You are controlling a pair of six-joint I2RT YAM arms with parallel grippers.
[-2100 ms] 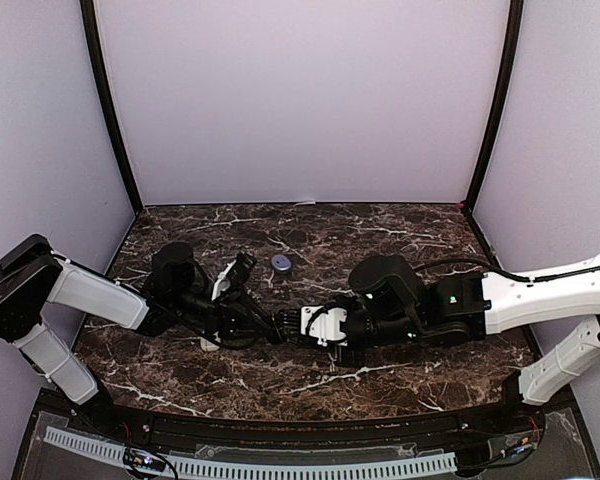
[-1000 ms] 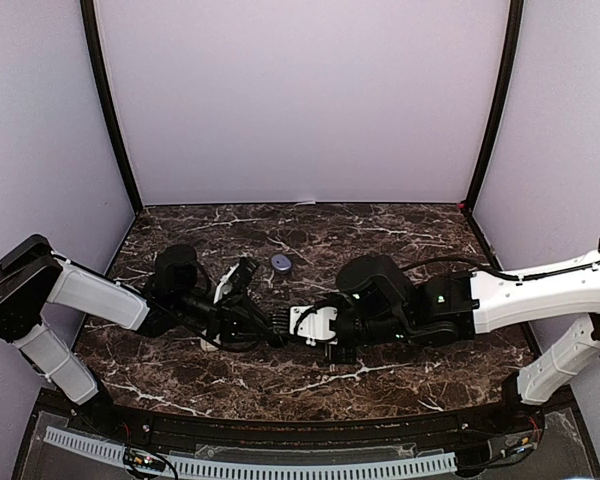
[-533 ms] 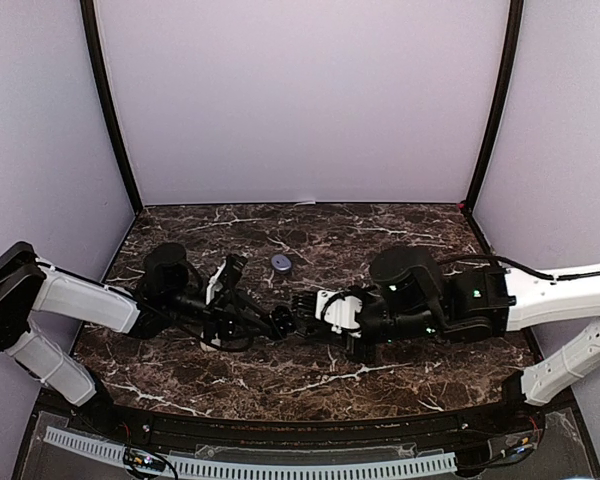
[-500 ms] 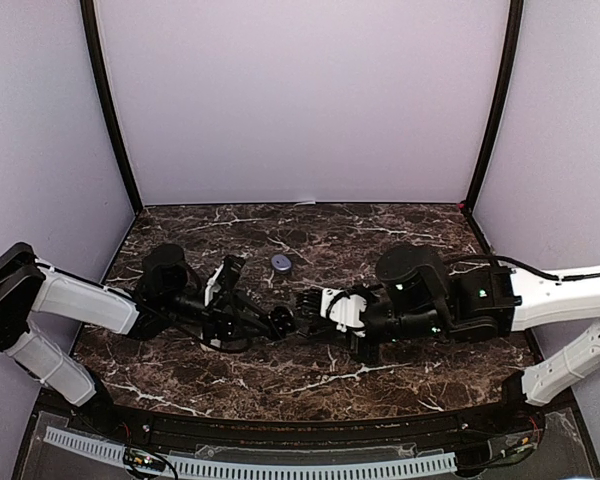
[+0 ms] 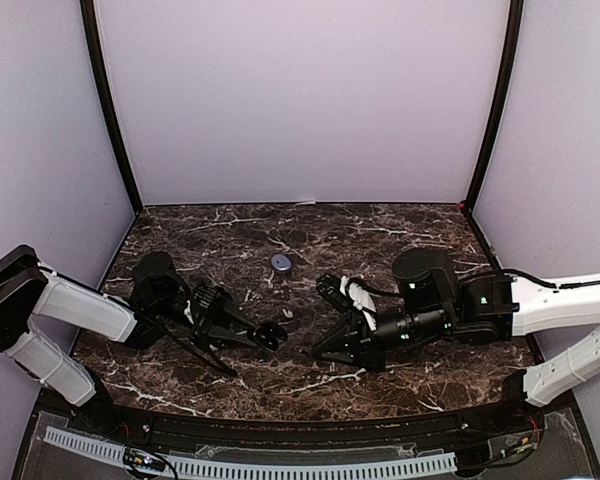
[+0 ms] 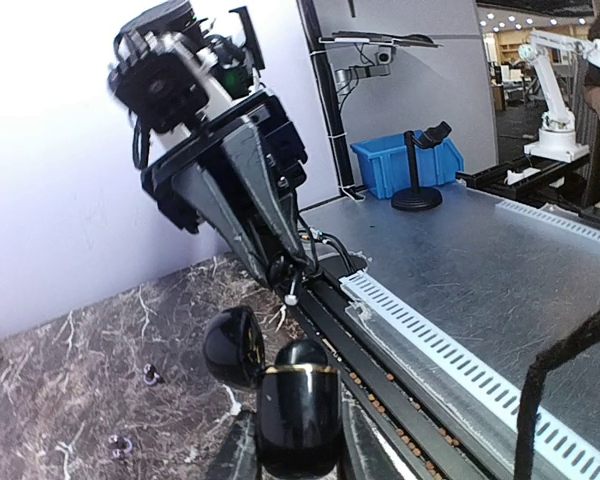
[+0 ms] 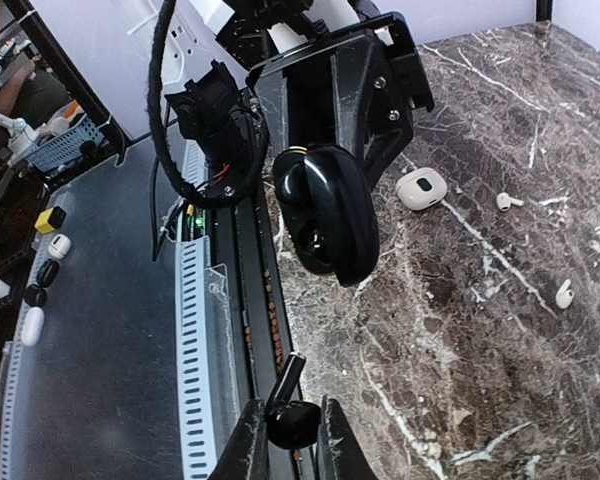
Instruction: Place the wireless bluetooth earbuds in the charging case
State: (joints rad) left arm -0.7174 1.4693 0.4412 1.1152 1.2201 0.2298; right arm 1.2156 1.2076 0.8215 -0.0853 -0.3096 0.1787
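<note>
We see a dark marble table [image 5: 400, 225] with white veins. Lying on it are a small round grey-blue disc [image 5: 281, 262], a white case [image 7: 421, 188], a stemmed white earbud [image 7: 507, 200] near that case, and another white earbud [image 7: 565, 293] farther off.

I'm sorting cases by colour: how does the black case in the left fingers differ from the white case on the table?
The black case is glossy dark; the white case is pale. The black case sits open in the left gripper, while the white case lies on the table, seemingly shut. Both are small and rounded.
</note>
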